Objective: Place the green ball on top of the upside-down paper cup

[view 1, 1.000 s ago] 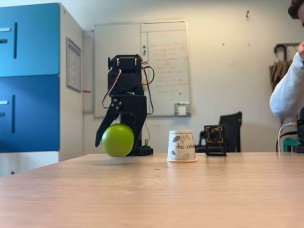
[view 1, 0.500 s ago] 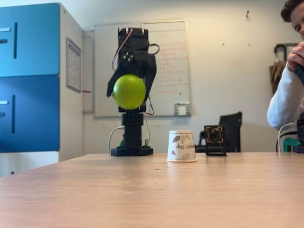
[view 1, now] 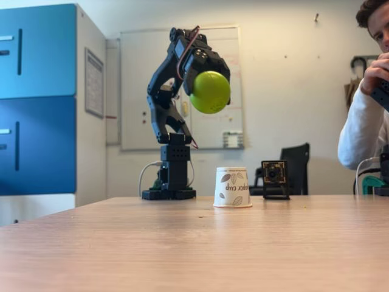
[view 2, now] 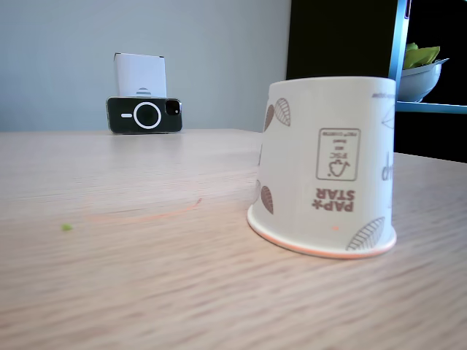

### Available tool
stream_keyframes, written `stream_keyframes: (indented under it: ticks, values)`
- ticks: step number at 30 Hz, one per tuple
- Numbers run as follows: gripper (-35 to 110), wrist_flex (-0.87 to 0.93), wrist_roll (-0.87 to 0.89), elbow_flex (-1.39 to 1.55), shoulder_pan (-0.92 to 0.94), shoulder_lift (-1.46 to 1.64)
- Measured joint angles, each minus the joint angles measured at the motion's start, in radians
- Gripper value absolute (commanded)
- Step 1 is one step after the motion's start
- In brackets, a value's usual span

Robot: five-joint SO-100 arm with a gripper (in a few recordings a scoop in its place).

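Cup first, being nearest: the upside-down paper cup (view 2: pixel 326 166) stands on the wooden surface (view 1: pixel 182 249) with its rolled rim down and its flat base up, so its long axis is vertical and the landing spot faces the ceiling. It looks thin and light, and I judge that a sideways nudge would slide or tip it; contact should come straight down. Its base is small and flat, leaving a round thing little room to settle.

Above the cup and a little left of it in a fixed view, well clear of its top, the green ball (view 1: pixel 210 92) hangs in the air, clamped in the hand (view 1: pixel 203 76). A smooth matte sphere has no long axis and points nowhere, so any grip across its widest part serves. It will likely roll at the slightest off-centre release.

Behind the cup stands the arm's base (view 1: pixel 169 193).
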Motion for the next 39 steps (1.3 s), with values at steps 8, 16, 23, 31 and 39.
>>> stream_keyframes:
  ticks: [8,16,23,31,39]
  values:
    - [33,0.037,0.003,0.031,-0.112,-0.038]
    - [32,-0.086,0.029,0.218,-0.199,-0.091]
    - [33,-0.138,0.057,0.272,-0.229,-0.155]
    - [33,-0.195,0.089,0.341,-0.209,-0.186]
    - [38,-0.210,0.110,0.348,-0.209,-0.201]
